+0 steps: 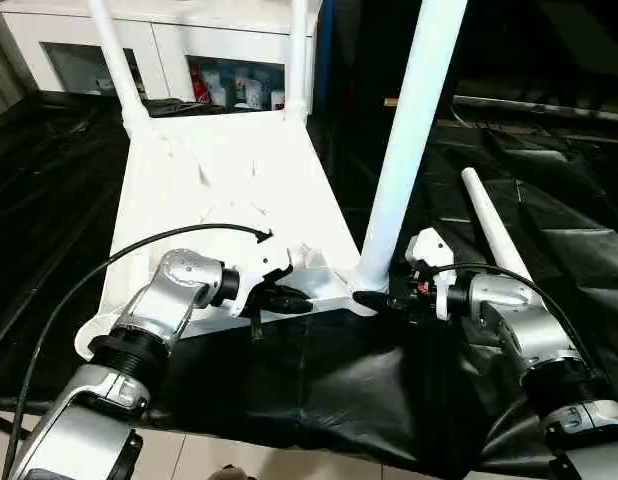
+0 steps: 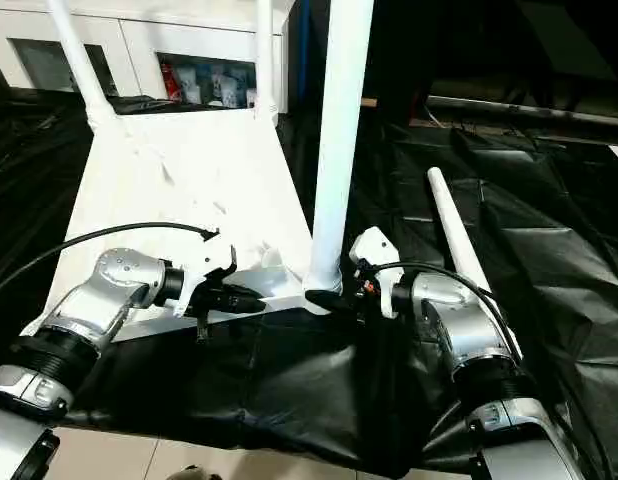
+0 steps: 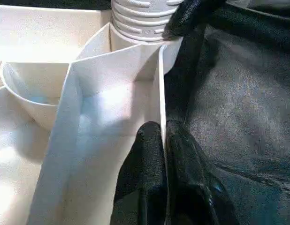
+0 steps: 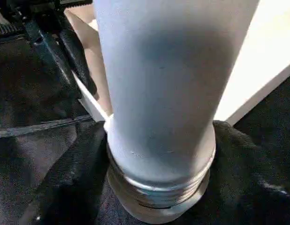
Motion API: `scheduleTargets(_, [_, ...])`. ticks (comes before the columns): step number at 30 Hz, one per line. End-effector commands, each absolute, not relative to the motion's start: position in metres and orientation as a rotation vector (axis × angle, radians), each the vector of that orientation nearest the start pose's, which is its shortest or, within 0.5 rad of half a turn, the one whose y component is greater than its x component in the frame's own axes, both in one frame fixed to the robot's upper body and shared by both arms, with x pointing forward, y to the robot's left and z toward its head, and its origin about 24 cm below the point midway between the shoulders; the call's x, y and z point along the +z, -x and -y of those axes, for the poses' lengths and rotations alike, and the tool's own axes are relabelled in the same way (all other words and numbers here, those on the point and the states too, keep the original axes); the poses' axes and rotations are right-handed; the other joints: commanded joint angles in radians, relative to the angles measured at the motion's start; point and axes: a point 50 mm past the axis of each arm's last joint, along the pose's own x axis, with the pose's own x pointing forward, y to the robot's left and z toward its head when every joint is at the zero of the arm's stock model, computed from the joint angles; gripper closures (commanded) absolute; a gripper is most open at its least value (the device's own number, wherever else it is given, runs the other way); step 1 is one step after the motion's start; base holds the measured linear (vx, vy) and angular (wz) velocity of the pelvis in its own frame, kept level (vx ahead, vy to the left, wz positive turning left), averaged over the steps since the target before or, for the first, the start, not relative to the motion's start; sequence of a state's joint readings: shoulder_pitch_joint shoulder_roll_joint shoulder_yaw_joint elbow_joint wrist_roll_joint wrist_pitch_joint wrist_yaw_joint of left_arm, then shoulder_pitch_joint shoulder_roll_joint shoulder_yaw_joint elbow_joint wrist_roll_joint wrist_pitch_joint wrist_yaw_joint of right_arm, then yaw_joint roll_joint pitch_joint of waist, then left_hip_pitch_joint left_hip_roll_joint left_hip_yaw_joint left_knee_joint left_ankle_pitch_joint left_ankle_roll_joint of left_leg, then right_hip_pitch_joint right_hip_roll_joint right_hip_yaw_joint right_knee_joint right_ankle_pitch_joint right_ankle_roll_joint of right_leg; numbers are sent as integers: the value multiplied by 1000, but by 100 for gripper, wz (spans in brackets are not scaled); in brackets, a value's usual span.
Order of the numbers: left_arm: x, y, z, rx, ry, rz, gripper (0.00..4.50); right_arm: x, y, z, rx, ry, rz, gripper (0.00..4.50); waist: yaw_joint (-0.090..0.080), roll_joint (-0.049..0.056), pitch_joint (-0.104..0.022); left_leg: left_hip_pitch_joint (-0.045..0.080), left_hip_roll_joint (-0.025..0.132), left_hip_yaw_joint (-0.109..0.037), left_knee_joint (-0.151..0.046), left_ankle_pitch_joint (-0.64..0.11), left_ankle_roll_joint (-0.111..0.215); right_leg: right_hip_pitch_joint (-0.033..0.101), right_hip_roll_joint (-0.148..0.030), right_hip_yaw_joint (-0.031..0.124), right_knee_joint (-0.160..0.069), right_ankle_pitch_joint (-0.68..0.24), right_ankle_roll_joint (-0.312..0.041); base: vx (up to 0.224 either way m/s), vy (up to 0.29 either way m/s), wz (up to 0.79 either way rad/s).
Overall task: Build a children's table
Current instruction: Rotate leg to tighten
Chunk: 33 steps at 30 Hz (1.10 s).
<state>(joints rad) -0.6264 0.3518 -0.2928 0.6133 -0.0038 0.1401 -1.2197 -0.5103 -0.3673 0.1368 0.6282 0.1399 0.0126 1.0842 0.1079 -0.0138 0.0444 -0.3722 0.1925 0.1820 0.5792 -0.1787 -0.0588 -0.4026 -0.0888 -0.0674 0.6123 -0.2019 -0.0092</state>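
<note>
The white table top [image 1: 219,190] lies underside up on a black sheet. Two legs [image 1: 114,60] [image 1: 297,50] stand in its far corner sockets. A third leg [image 1: 409,130] stands upright at the near right corner, and its threaded end [image 4: 159,197] sits at the socket. My right gripper [image 1: 374,298] is at this leg's base, right against it. My left gripper [image 3: 164,136] is shut on the thin near rim wall of the table top, a little left of that corner. The remaining leg [image 1: 494,235] lies loose on the sheet to the right.
The black sheet [image 1: 339,390] covers the work surface and hangs over its near edge. A white cabinet [image 1: 189,40] stands behind the table top. A black cable [image 1: 169,235] arcs over my left forearm.
</note>
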Motion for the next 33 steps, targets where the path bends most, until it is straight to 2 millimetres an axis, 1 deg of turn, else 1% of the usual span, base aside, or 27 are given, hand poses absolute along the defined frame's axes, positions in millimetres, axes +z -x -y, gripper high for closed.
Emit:
scheduleTargets(1, [59, -317, -118, -1416, -340, -424, 450, 53, -318, 159, 1131, 183, -256, 166, -1, -7, -63, 12, 40, -4, -55, -107, 88, 58, -57, 43, -51, 12, -273, 0, 0, 0])
scheduleTargets(6, [58, -317, -118, -1409, -343, -429, 450, 49, -317, 159, 1110, 172, -263, 173, 0, -7, -63, 12, 40, -4, -54, -110, 83, 58, -57, 43, -52, -2, -268, 0, 0, 0])
scheduleTargets(8, [57, -318, -118, -1378, -347, -431, 450, 46, -318, 160, 1072, 150, -270, 173, 0, -7, -64, 13, 40, -5, -55, -108, 82, 58, -57, 43, -51, -1, -269, 0, 0, 0])
scheduleTargets(9, [55, -323, -117, -1313, -358, -429, 450, 42, -321, 160, 999, 124, -270, 174, -2, -5, -64, 13, 40, -4, -54, -111, 80, 57, -57, 43, -51, 2, -271, 0, 0, 0])
scheduleTargets(10, [54, -326, -116, -1269, -366, -427, 450, 39, -323, 160, 950, 107, -269, 174, -4, -5, -63, 12, 40, -5, -55, -113, 77, 56, -58, 44, -52, 0, -270, 0, 0, 0])
scheduleTargets(11, [53, -332, -113, -1195, -351, -422, 450, 32, -325, 159, 865, 96, -276, 174, -8, -7, -61, 13, 38, -6, -57, -129, 67, 56, -59, 44, -57, -26, -267, 0, 0, 0])
scheduleTargets(12, [52, -335, -111, -1149, -339, -420, 450, 28, -326, 158, 812, 91, -282, 174, -12, -7, -60, 14, 37, -7, -59, -146, 51, 55, -60, 45, -61, -63, -259, 0, 0, 0])
scheduleTargets(13, [51, -341, -105, -1076, -311, -418, 450, 21, -329, 154, 697, 64, -292, 174, -17, -6, -56, 16, 35, -6, -62, -167, 31, 52, -59, 45, -67, -110, -249, 0, 0, 0])
scheduleTargets(14, [50, -346, -96, -984, -286, -425, 450, 12, -332, 148, 537, 28, -314, 174, -19, -6, -55, 18, 36, -7, -64, -182, 19, 50, -59, 45, -69, -143, -243, 0, 0, 0])
scheduleTargets(15, [49, -348, -92, -948, -279, -429, 450, 9, -333, 146, 482, 14, -325, 174, -23, -7, -56, 20, 34, -9, -67, -205, -2, 51, -62, 46, -74, -200, -227, 0, 0, 0])
scheduleTargets(16, [48, -350, -88, -916, -265, -435, 450, 6, -334, 143, 432, 7, -334, 175, -22, -7, -56, 20, 34, -11, -68, -218, -7, 52, -63, 45, -80, -238, -210, 0, 0, 0])
scheduleTargets(17, [48, -350, -86, -904, -258, -438, 450, 5, -334, 142, 413, 4, -338, 175, -21, -7, -55, 22, 35, -9, -67, -222, 0, 48, -61, 47, -81, -233, -204, 0, 0, 0])
scheduleTargets(18, [48, -351, -85, -897, -254, -438, 450, 5, -334, 141, 403, 3, -341, 175, -21, -5, -55, 22, 34, -9, -68, -224, 4, 47, -61, 47, -82, -229, -202, 0, 0, 0])
scheduleTargets(19, [48, -354, -68, -807, -202, -447, 450, 0, -338, 131, 245, -16, -371, 175, -23, -4, -57, 19, 33, -9, -67, -205, 3, 48, -58, 47, -79, -200, -204, 0, 0, 0])
scheduleTargets(20, [47, -354, -63, -797, -194, -450, 450, 0, -339, 128, 205, -25, -374, 175, -24, -2, -58, 21, 34, -9, -68, -207, 1, 45, -59, 48, -78, -193, -208, 0, 0, 0])
scheduleTargets(21, [48, -354, -59, -798, -191, -446, 450, 0, -340, 126, 204, -25, -374, 175, -24, -4, -59, 20, 33, -11, -68, -202, -3, 49, -58, 46, -77, -185, -207, 0, 0, 0])
scheduleTargets(22, [48, -354, -55, -799, -187, -441, 450, 1, -341, 122, 206, -22, -375, 175, -22, -3, -62, 19, 31, -9, -66, -193, 5, 50, -57, 46, -75, -153, -209, 0, 0, 0])
scheduleTargets(23, [48, -353, -51, -826, -210, -431, 450, 4, -342, 116, 248, -35, -355, 175, -21, -4, -63, 20, 31, -9, -64, -185, 12, 52, -57, 46, -74, -128, -211, 0, 0, 0])
scheduleTargets(24, [48, -353, -51, -826, -210, -431, 450, 4, -342, 116, 248, -35, -355, 175, -19, -6, -63, 14, 29, -8, -63, -165, 34, 56, -58, 45, -70, -87, -216, 0, 0, 0])
scheduleTargets(25, [48, -352, -49, -839, -225, -428, 450, 6, -344, 113, 267, -56, -337, 140, -18, -7, -64, 11, 28, -7, -60, -143, 52, 58, -58, 45, -68, -56, -216, 0, 0, 0])
scheduleTargets(26, [48, -352, -50, -848, -237, -427, 450, 8, -345, 113, 265, -47, -325, 140, -18, -6, -64, 11, 29, -7, -61, -141, 58, 57, -59, 45, -68, -53, -218, 0, 0, 0])
scheduleTargets(27, [48, -352, -50, -853, -243, -426, 450, 9, -345, 113, 267, -49, -317, 140, -18, -6, -62, 11, 29, -6, -61, -144, 66, 57, -59, 44, -71, -67, -218, 0, 0, 0])
scheduleTargets(28, [47, -351, -53, -867, -261, -426, 450, 13, -347, 114, 278, -48, -290, 102, -17, -6, -61, 13, 30, -7, -62, -160, 65, 56, -60, 43, -74, -99, -214, 0, 0, 0])
scheduleTargets(30, [47, -350, -56, -883, -270, -425, 450, 17, -349, 117, 284, -39, -275, 100, -18, -5, -60, 13, 31, -8, -64, -175, 60, 56, -60, 43, -77, -129, -210, 0, 0, 0])
scheduleTargets(31, [46, -349, -61, -904, -281, -429, 450, 22, -352, 121, 305, -14, -249, 93, -20, -9, -60, 11, 31, -9, -66, -184, 58, 57, -60, 42, -77, -142, -205, 0, 0, 0])
scheduleTargets(33, [45, -348, -67, -918, -291, -436, 450, 27, -354, 125, 342, 20, -228, 65, -24, -9, -59, 7, 31, -10, -67, -186, 54, 59, -60, 40, -78, -157, -200, 0, 0, 0])
